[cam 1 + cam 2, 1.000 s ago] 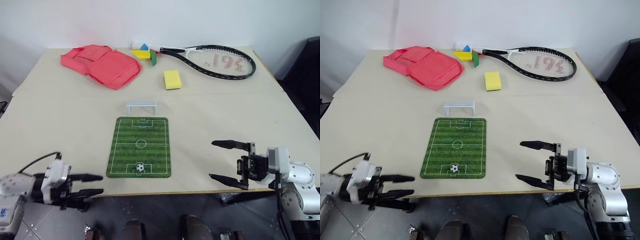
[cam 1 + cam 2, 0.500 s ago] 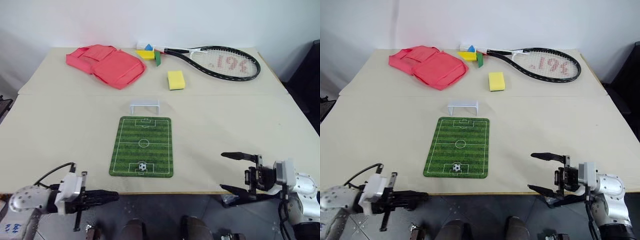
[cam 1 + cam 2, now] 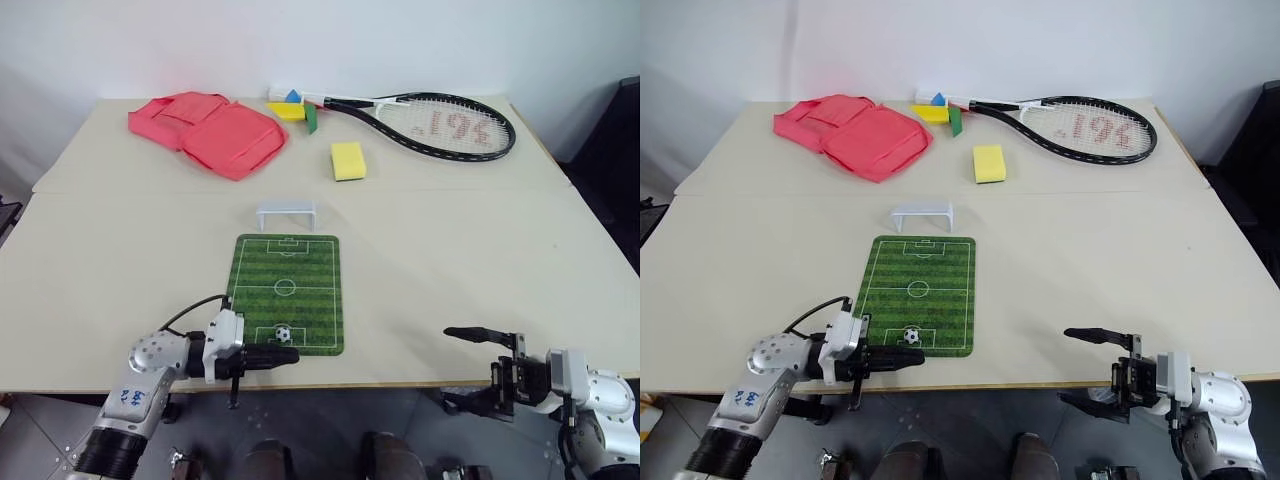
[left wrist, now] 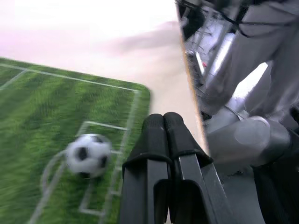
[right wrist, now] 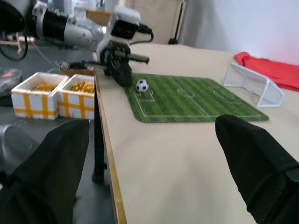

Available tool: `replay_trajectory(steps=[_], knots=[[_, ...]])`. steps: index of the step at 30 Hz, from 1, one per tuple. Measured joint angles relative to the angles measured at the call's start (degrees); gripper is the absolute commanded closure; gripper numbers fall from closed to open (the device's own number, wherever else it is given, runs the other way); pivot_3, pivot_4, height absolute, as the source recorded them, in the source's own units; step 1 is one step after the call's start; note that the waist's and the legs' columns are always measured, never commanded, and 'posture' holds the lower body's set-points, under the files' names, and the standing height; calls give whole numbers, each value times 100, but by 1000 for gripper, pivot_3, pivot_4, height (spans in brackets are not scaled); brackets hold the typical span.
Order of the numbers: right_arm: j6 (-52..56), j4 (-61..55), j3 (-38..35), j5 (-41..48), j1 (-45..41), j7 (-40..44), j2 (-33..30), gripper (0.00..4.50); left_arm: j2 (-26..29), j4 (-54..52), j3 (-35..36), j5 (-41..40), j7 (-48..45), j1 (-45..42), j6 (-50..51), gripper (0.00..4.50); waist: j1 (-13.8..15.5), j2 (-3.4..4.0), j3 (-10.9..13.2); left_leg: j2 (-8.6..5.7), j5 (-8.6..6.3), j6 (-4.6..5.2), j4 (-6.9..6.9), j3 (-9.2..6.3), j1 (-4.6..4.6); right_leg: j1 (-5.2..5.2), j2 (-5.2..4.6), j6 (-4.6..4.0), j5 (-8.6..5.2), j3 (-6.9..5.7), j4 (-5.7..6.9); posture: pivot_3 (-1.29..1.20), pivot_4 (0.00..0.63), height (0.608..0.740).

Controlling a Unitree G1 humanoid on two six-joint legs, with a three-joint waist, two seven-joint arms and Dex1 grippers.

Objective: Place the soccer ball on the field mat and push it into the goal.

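The soccer ball (image 3: 284, 333) rests on the near end of the green field mat (image 3: 290, 275), inside the near penalty box. The white goal (image 3: 286, 213) stands on the table just past the mat's far end. My left gripper (image 3: 293, 354) is shut and empty, lying level at the mat's near edge, its tips just on the near side of the ball (image 4: 87, 155). My right gripper (image 3: 465, 365) is open and empty at the table's front edge on the right, far from the mat. The right wrist view also takes in the ball (image 5: 142, 85), mat (image 5: 196, 100) and goal (image 5: 252, 84).
At the back of the table (image 3: 480, 250) lie a red cloth bag (image 3: 210, 132), a yellow sponge (image 3: 346, 160), a tennis racket (image 3: 430, 121) and small coloured blocks (image 3: 292, 105). Beside the table stand white boxes of yellow bits (image 5: 56, 93).
My left gripper has closed and swung in from the table's left front corner to the mat's near edge beside the ball. My right gripper has sunk toward the table's front edge, still open.
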Motion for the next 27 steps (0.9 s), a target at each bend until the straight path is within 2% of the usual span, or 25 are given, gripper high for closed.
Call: replay_trajectory(steps=[8, 12, 17, 19, 24, 27], knots=[[155, -482, -168, -343, 47, -335, 249, 0, -272, 1133, -61, 602, 554, -1028, -437, 4471, 35, 3, -2, -4, 0, 1, 3, 1, 10, 10, 0, 3, 2, 5, 1, 0, 150, 740], [462, -917, -262, -588, -126, -1206, 516, 0, -636, 2245, 16, 900, 1115, -1974, -821, 4471, 28, 1, -1, -4, 1, 0, 3, 2, 8, 7, 0, 4, 2, 4, 2, 0, 150, 740], [841, -1202, -387, -855, -484, -2397, 960, 0, -858, 3011, 142, 892, 1274, -2596, -1295, 4471, 2, 1, -1, -4, 1, 0, 0, 6, 4, -1, 1, 5, 2, 4, 2, 0, 150, 740], [1016, -1322, -379, -946, -630, -2744, 1070, 0, -768, 2980, 192, 802, 1033, -2550, -1388, 4471, -16, 1, -1, -4, 1, 0, -2, 8, 3, -4, 1, 4, 2, 4, 1, 0, 150, 740], [1301, -1501, -380, -1031, -798, -3064, 1078, 0, -164, 2305, 613, 444, 680, -1759, -1276, 4471, -56, 1, 0, -3, 0, 1, -7, 8, 1, -6, 0, 4, 2, 6, -1, 0, 150, 740], [1390, -1490, -378, -1071, -904, -3069, 1070, 0, 209, 1384, 1171, -76, 800, -955, -658, 4471, -70, 0, 0, -1, -3, 4, -7, 6, 0, -6, -1, 4, 2, 9, -1, 0, 150, 740]])
